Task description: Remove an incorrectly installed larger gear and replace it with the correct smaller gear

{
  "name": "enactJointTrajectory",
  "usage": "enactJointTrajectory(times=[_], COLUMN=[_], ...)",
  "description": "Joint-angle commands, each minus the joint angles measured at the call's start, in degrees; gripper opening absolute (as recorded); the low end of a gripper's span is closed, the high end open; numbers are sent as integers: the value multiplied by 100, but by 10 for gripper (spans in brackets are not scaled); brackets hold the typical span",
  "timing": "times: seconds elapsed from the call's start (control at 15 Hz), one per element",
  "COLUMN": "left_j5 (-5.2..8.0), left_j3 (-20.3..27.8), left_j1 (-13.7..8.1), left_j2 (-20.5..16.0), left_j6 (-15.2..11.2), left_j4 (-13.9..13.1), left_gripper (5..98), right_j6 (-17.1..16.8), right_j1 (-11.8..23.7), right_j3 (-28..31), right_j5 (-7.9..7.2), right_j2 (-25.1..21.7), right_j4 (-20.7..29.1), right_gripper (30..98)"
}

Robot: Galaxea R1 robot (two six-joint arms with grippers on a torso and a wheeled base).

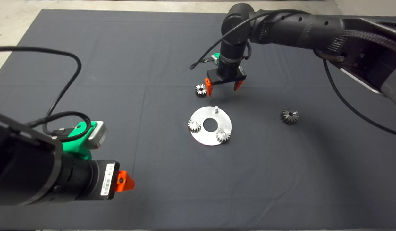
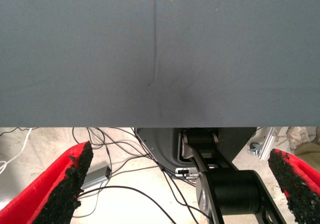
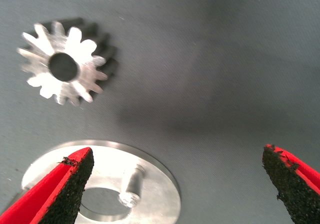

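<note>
With the dark cone-shaped larger gear [image 1: 289, 116] off on the mat, the right gripper [image 1: 224, 87] hung released beside the small steel smaller gear [image 1: 201, 90], likely needing re-centring before pickup for the plate's bare pin [image 1: 216, 109].

Open right pincer [image 1: 223, 87] beside smaller gear [image 1: 201, 90]

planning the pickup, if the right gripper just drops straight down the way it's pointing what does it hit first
Probably bare mat. The right gripper hangs open, fingers pointing down, with the small loose gear just outside one finger and the silver disc nearer the robot. Depth is unclear, so that finger might clip the gear.
</note>
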Motion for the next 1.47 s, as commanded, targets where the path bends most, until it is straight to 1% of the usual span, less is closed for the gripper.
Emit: enactJointTrajectory(times=[0.0,0.07,0.13,0.2,0.27,0.4,0.47,0.53,0.73,0.93,1.2,1.27,1.4], left_j5=[354,354,354,354,354,354,354,354,354,354,361,357,354], left_j3=[-21,-21,-21,-21,-21,-21,-21,-21,-12,-12,-3,-3,6], left_j1=[17,36,61,79,96,154,193,202,202,202,202,202,210], left_j2=[-6,-6,-14,-6,-9,-12,-15,-15,-15,-15,-15,-15,-15], left_j6=[-11,-11,-11,-11,-11,-11,-11,-11,-11,-11,-11,-11,-11], left_j4=[167,184,202,202,202,211,223,264,281,290,299,299,299], left_gripper=[892,892,892,892,892,892,892,892,892,892,892,892,892], right_j6=[-24,-17,-16,-16,-22,11,23,54,257,257,257,257,257], right_j1=[160,160,160,169,169,169,160,151,151,143,-49,-112,-130], right_j3=[57,92,136,200,312,766,919,1049,1244,1244,1244,1235,1218], right_j5=[29,42,112,246,319,509,573,604,604,551,543,570,587], right_j2=[42,42,42,51,51,51,51,51,51,51,51,51,51], right_j4=[-251,-246,-246,-246,-255,-287,-385,-639,-1276,-1583,-1772,-1828,-1864], right_gripper=[890,890,890,890,890,890,890,890,890,890,890,890,890])
